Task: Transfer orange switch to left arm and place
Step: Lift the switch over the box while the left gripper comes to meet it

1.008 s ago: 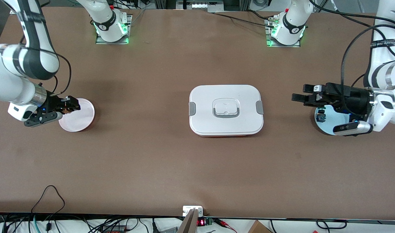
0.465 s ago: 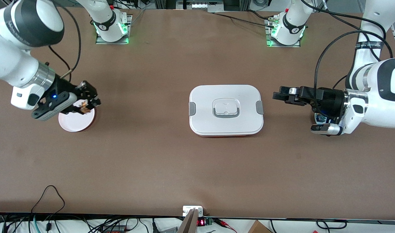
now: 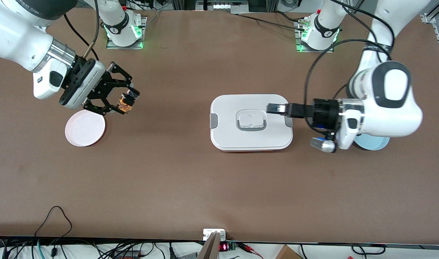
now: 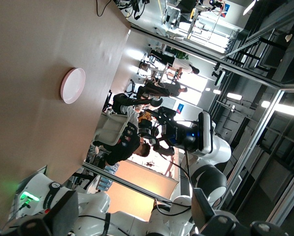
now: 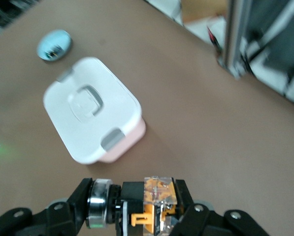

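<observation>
One tiny black orange-capped push-button switch (image 3: 126, 101), light, rigid, easily fumbled; offer its cap end free | pinched in right tool (image 3: 127, 101) above brown counter (image 3: 176, 172) | left tool (image 3: 273, 108) over white lidded box (image 3: 226, 136), opening unclear.

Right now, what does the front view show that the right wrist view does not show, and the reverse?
Only the front view shows the pink plate near the right arm's end of the table, the left tool over the box's edge, and both arm bases. Only the right wrist view shows the orange switch close up, clamped in the right tool, with its clear and orange parts. Both views share the box, shut with its lid on, the blue plate and the bare brown table.
</observation>
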You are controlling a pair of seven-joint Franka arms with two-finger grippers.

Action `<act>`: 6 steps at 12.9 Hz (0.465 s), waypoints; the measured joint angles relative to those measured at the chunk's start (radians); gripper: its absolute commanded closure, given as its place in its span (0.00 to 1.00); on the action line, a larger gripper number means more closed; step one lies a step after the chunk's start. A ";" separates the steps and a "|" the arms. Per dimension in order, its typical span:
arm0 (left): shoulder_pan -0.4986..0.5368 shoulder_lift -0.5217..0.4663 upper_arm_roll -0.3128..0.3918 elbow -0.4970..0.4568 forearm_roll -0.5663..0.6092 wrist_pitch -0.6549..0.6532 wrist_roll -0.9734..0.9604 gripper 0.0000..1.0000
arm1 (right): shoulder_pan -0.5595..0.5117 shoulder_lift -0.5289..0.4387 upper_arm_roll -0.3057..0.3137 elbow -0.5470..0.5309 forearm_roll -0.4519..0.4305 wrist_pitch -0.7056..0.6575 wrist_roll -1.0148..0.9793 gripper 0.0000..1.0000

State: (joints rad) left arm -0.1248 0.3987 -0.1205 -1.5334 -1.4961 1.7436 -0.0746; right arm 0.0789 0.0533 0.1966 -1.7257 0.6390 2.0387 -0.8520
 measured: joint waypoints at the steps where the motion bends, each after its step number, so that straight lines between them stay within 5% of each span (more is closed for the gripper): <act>1: -0.031 -0.002 -0.002 0.002 -0.017 0.041 -0.044 0.00 | 0.015 0.011 0.001 -0.010 0.090 0.035 -0.108 0.99; 6: -0.180 -0.022 -0.022 -0.006 -0.022 0.289 -0.127 0.00 | 0.072 0.067 0.004 -0.032 0.515 0.064 -0.552 0.99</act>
State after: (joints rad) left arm -0.3044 0.3763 -0.1428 -1.5397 -1.5179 2.0325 -0.2014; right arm 0.1506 0.1207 0.2004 -1.7576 1.1543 2.1030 -1.4039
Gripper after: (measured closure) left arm 0.000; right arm 0.282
